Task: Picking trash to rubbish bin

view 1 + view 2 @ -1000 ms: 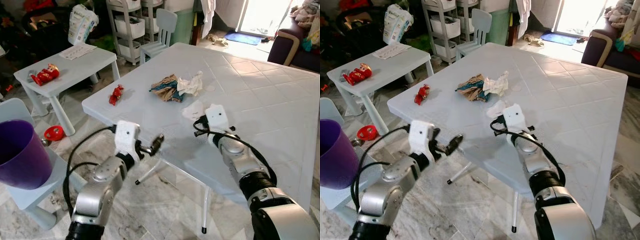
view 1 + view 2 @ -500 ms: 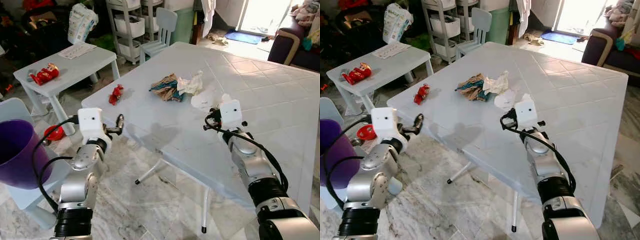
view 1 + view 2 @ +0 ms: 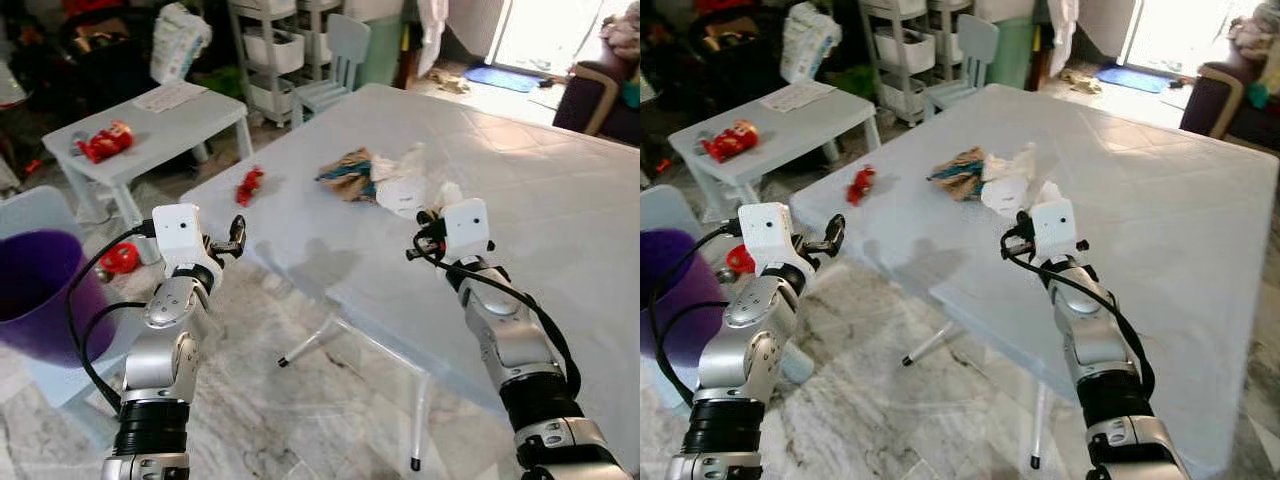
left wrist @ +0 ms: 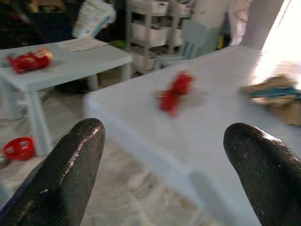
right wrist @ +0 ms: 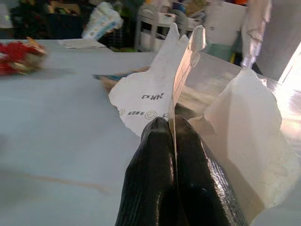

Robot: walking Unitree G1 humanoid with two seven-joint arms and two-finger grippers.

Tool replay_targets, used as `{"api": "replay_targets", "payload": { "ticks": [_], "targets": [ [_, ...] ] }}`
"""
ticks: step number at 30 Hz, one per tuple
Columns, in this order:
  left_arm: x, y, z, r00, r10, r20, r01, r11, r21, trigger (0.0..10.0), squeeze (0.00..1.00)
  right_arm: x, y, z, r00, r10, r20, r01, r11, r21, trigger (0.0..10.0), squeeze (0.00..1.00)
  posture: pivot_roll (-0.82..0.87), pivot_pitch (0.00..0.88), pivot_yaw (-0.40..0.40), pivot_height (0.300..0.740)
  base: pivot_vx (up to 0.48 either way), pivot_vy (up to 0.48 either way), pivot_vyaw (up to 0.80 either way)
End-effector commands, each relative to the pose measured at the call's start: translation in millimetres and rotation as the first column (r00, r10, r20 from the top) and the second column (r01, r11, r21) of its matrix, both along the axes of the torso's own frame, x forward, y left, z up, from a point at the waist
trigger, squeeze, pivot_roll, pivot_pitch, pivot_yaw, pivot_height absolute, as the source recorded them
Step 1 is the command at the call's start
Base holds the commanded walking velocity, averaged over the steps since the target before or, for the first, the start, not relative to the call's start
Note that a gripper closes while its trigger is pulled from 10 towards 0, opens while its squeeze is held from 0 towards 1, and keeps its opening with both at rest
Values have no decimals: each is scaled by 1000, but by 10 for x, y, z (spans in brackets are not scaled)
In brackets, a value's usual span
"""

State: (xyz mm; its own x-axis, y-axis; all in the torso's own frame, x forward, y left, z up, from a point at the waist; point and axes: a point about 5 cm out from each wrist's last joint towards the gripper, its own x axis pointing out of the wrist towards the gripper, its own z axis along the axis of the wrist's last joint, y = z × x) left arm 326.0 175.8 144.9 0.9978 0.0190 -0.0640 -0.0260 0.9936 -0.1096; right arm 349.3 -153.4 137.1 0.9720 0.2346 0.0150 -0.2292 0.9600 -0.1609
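Observation:
My right gripper [image 3: 424, 220] is shut on a torn white paper scrap [image 5: 157, 92], held just above the big white table [image 3: 570, 190]. Beyond it lies a crumpled pile of brown, teal and white trash [image 3: 352, 172]. A red wrapper [image 4: 174, 90] rests near the table's left corner. My left gripper [image 3: 236, 233] hangs open and empty off the table's left edge, level with the tabletop and pointing towards the red wrapper. The purple bin [image 3: 40, 300] stands on a pale blue chair at the far left.
A small white table [image 3: 190, 115] at the back left carries a red toy [image 3: 105, 142] and a sheet of paper. A red ring [image 3: 120, 258] lies on the marble floor. A pale child's chair [image 3: 335, 60], shelves and a sofa [image 3: 600, 90] stand behind.
My right gripper has lifted the white paper off the table and drawn it back a little. My left arm has swung from above the table's front edge out to the left.

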Motion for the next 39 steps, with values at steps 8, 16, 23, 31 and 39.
{"api": "replay_targets", "payload": {
  "ticks": [8,16,23,31,39],
  "targets": [
    [37,12,5,1000,2,3,-2,1000,9,10000,0,-17,15,72,1000,2,11,-2,1000,-5,10000,0,11,0,5,740,0,480,0],
    [68,-1,-24,1000,1,-11,-1,1000,15,10000,0,-48,58,103,999,7,32,-8,1000,9,10000,0,-4,0,7,740,0,480,0],
    [92,-89,6,999,-25,24,25,999,22,10000,0,-64,100,98,999,16,33,-16,1000,6,10000,0,-5,0,3,740,0,254,0],
    [92,-125,44,997,-55,59,56,998,-18,10000,0,-79,127,98,999,14,37,-14,1000,7,10000,0,-5,0,10,740,0,0,0],
    [122,-149,44,996,-73,57,74,997,-26,10000,0,-86,143,100,999,21,45,-21,1000,1,10000,0,-4,0,11,740,236,0,0]
  ]
}}
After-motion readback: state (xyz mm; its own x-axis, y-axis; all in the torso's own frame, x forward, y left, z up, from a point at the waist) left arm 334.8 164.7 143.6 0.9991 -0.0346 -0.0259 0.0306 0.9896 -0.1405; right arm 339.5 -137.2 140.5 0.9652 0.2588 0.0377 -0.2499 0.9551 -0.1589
